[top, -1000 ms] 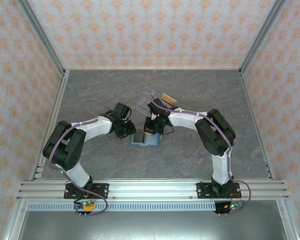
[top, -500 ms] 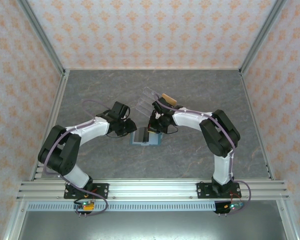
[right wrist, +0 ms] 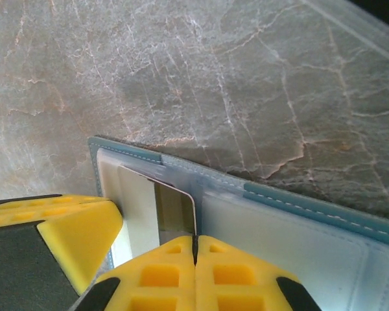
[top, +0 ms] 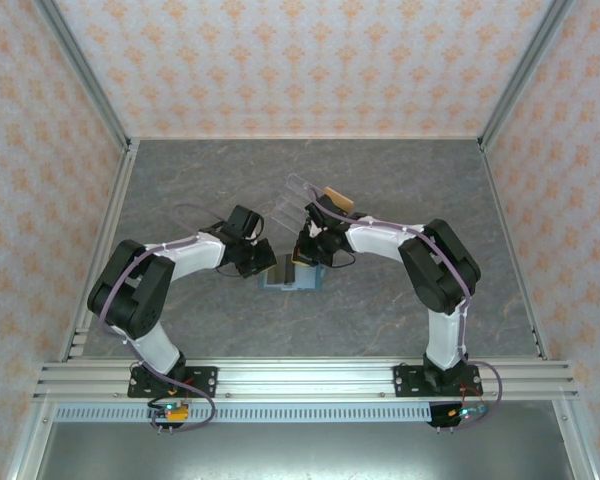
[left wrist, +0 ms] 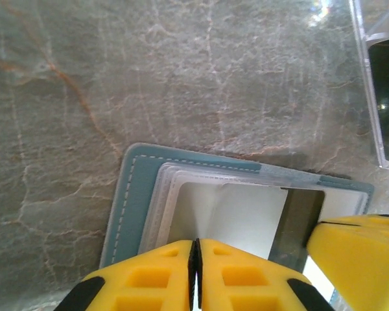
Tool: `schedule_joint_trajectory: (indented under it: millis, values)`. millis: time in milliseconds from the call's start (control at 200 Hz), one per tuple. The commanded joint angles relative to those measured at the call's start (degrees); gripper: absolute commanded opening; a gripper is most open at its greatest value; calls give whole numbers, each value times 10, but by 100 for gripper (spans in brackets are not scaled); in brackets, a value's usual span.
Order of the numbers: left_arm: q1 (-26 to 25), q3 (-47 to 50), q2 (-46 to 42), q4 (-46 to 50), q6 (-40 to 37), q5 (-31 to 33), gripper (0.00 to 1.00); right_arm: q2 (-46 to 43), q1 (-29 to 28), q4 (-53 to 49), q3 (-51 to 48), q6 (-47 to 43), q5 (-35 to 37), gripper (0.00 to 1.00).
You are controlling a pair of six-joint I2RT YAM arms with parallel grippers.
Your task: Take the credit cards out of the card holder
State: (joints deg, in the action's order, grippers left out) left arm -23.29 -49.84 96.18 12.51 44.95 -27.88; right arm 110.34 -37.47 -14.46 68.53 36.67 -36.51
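The grey marbled table (top: 400, 310) is carrying everything; the left arm (top: 185, 255) is rising from its base at the near edge, bending its elbow out to the left and reaching rightward toward the table's middle; the right arm (top: 380, 238) is mirroring it, elbow out to the right, forearm stretching leftward; the two wrists are meeting almost nose to nose over the card holder (top: 298, 281), which is lying open and flat near the table's centre, nearer the bases than a clear acrylic stand (top: 298, 195); the left gripper (left wrist: 194, 245) is pointing down at the holder's inner pocket, its yellow fingers pressing together with only a thin dark seam between them; the right gripper (right wrist: 195, 241) is hanging over the holder just beside it, its fingers likewise closed tight; whether either pair is pinching a card edge I cannot tell; a white card (left wrist: 233, 217) with a dark stripe is sitting in the holder just beyond both sets of fingertips.
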Motion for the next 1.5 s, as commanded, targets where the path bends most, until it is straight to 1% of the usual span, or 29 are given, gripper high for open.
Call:
schedule_joint_trajectory:
  millis: [0, 95, 200, 465, 576, 711, 791, 986, 1181, 1276, 1371, 1496]
  values:
    - [-7, -8, 14, 6, 1, 5, 10, -14, 4, 51, -14, 14, -33, 7]
    - [-7, -4, 16, 7, 1, 8, 9, -18, 6, 92, -28, 31, -59, 13]
    - [-7, -1, 17, 9, 1, 12, 8, -23, 9, 124, -42, 46, -68, 20]
    - [-7, 4, 18, 9, -1, 18, 6, -11, 10, 151, -47, 65, -80, 21]
    - [-6, 7, 19, 9, 0, 19, 5, -9, 10, 147, -47, 63, -76, 19]
    - [-7, 7, 16, 9, 0, 20, 5, -11, 10, 127, -46, 52, -62, 9]
    - [-7, 6, 12, 10, -1, 21, 6, -24, 11, 108, -51, 37, -41, 5]
    - [-5, 12, 3, 6, -7, 10, 11, -91, 16, 124, -103, 0, 5, 4]
    - [0, 6, -15, -16, -1, -16, 17, -151, 23, 148, -127, -27, 9, 3]
    - [3, -7, -39, -21, -1, -30, 26, -171, 28, 150, -125, -41, 2, 3]
    - [13, -17, -73, -25, 1, -44, 33, -185, 47, 164, -125, -40, -20, 2]
    - [29, -19, -117, -20, -4, -30, 42, -199, 83, 214, -130, -18, -70, 2]
